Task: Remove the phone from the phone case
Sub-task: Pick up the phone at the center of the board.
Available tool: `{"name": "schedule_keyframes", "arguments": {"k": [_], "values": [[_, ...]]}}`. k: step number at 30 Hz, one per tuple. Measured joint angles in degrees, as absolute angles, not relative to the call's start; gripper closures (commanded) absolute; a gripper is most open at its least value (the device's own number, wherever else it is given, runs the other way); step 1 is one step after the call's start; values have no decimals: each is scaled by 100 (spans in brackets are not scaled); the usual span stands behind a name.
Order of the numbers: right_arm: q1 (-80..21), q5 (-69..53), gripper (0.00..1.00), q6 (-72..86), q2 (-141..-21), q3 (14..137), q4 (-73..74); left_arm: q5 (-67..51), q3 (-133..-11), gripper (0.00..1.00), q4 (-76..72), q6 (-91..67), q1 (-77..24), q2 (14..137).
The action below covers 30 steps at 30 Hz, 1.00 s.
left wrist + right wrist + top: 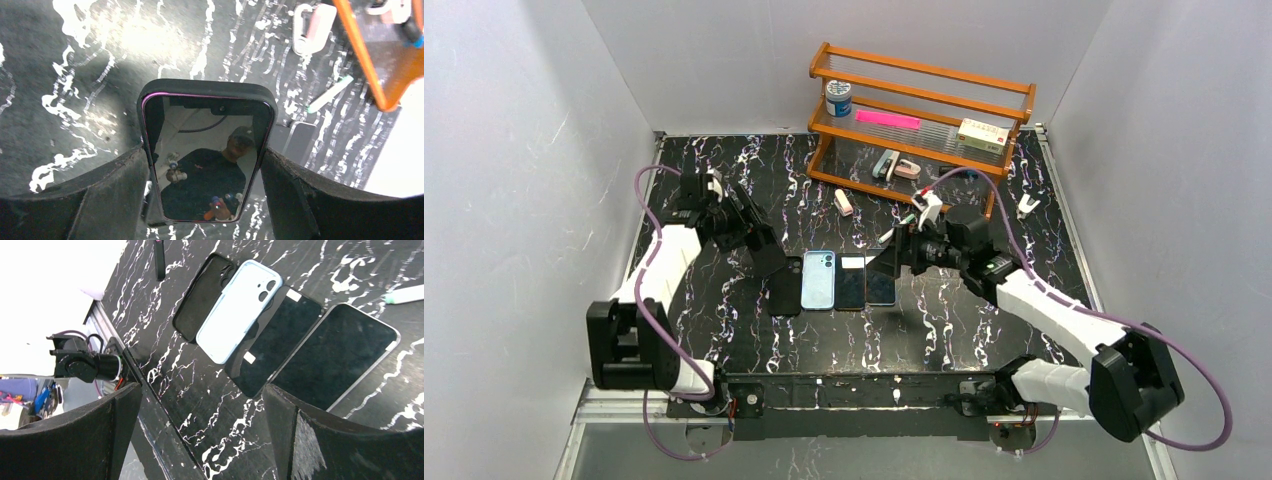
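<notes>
My left gripper (204,152) is shut on a black phone case (207,86), one finger pressed against each long side. Inside the case sits the phone (200,175), with a purple rim and a glossy dark screen facing the wrist camera. Table shows past its lower end, so it is held off the surface. In the top view the left gripper (771,262) is at the left end of a row of phones, and the held case is hard to make out there. My right gripper (894,255) hovers at the right end, and it (200,405) stands open with only table between its fingers.
Lying side by side are an empty black case (200,297), a light blue case (237,307) and two bare dark phones (277,347) (332,357). An orange shelf (919,110) stands at the back, with a green-tipped pen (330,92) and a pink eraser (844,202) in front of it.
</notes>
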<state>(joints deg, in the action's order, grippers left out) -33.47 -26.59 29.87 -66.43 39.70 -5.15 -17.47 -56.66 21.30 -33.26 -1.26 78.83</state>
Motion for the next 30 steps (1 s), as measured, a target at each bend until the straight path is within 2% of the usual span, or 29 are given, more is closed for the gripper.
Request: {"name": "schedule_keyframes", "arguments": {"k": [14,22,27,30], "values": [[-4722,-1957,7,3269,-8136,5013,-913,-1828,-4630,100,2025,-4770,-808,6165],[-5247,-1804,12,3323,-8866,5699,-967,-1632,-4554,100,1949,-5207,-1157,5889],[-5461,-1793,23,3374,-9122,5933,-1072,-1584,-4543,100,1944,-5319,-1273,5889],[-5502,-1798,42,3430,-9251,5996,-1177,-1586,-4543,100,1933,-5354,-1315,5889]]}}
